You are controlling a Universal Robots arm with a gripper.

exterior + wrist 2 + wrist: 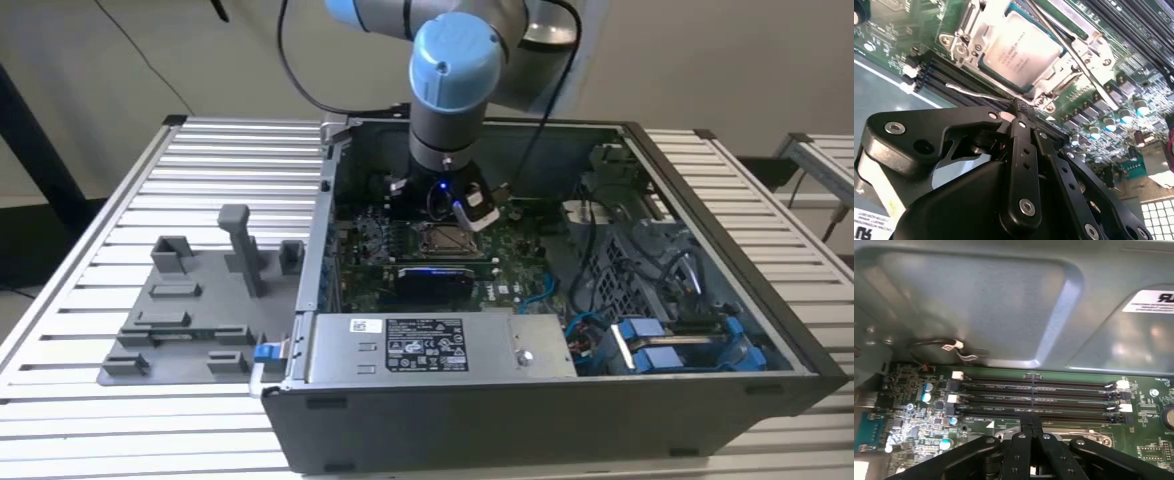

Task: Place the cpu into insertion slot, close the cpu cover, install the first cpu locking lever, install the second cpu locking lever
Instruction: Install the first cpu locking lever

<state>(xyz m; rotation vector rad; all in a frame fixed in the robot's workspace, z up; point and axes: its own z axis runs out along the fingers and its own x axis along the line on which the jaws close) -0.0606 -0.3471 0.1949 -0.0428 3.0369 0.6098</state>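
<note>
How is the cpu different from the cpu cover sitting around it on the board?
The cpu is a solid square with a dull beige-silver, printed top; the cpu cover is a shiny frame with a cut-out middle. The cpu cover is larger, its rim bordering the cpu, which shows through the opening. Both look metallic and lie flat on the green board.

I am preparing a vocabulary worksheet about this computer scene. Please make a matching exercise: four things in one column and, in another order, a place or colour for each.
Things
1. cpu
2. memory slots
3. grey fixture plate
4. gripper

Descriptions
a. on the slatted table, outside the computer case
b. long, dark, in parallel rows
c. black, fingertips together, over the green board
d. silvery-beige, seated under the cpu cover

Pairs: 1-d, 2-b, 3-a, 4-c
</note>
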